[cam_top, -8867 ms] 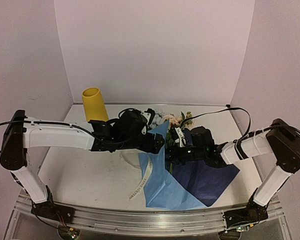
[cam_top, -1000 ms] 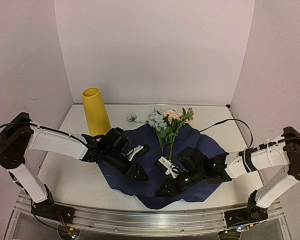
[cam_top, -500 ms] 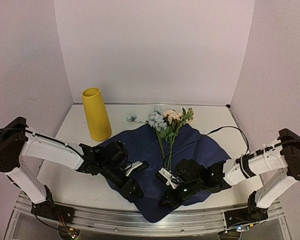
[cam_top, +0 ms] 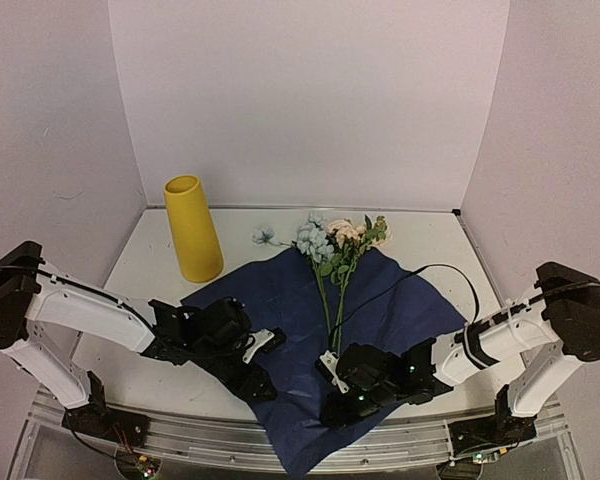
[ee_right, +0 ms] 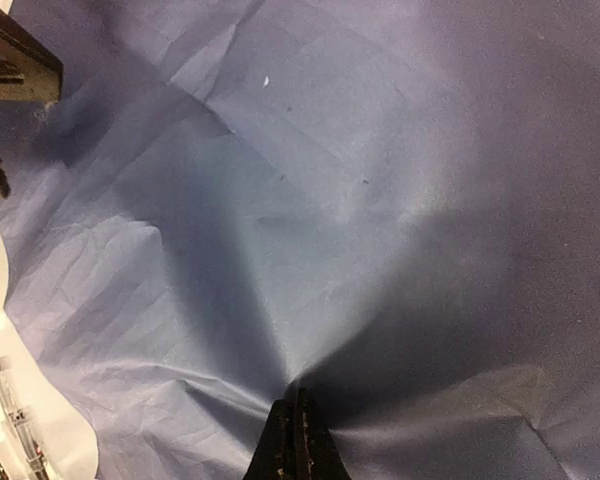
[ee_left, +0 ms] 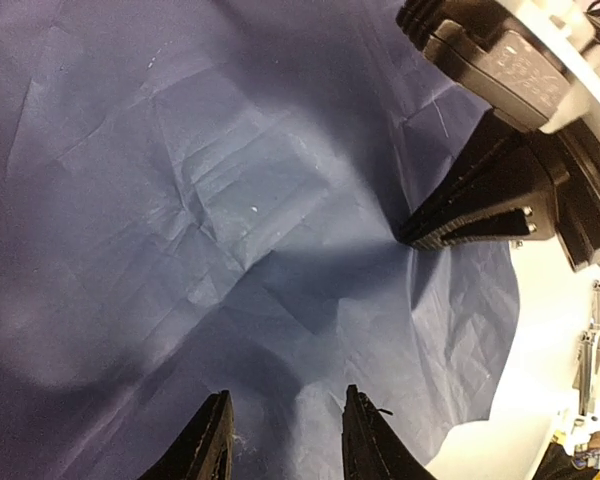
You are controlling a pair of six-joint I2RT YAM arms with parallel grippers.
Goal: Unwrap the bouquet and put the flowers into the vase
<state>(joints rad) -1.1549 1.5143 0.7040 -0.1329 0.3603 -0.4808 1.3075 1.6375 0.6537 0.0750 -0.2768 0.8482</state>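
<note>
Right gripper (ee_right: 296, 398) pressed together, pinching navy paper sheet (cam_top: 380, 300) near its front corner; corner overhangs table (cam_top: 430, 235) edge. Left gripper (ee_left: 285, 395) spread above sheet's left part. Flowers (cam_top: 335, 240) across sheet's far corner. Vase (cam_top: 193, 230) upright just beyond sheet's left corner.

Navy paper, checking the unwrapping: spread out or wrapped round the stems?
Spread out: the navy paper lies open, flowers lying on top, unwrapped.

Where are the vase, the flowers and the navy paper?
vase (cam_top: 195, 235): top external view, middle of its yellow wall.
flowers (cam_top: 311, 240): top external view, a pale blue bloom.
navy paper (cam_top: 280, 297): top external view, bare left part.
</note>
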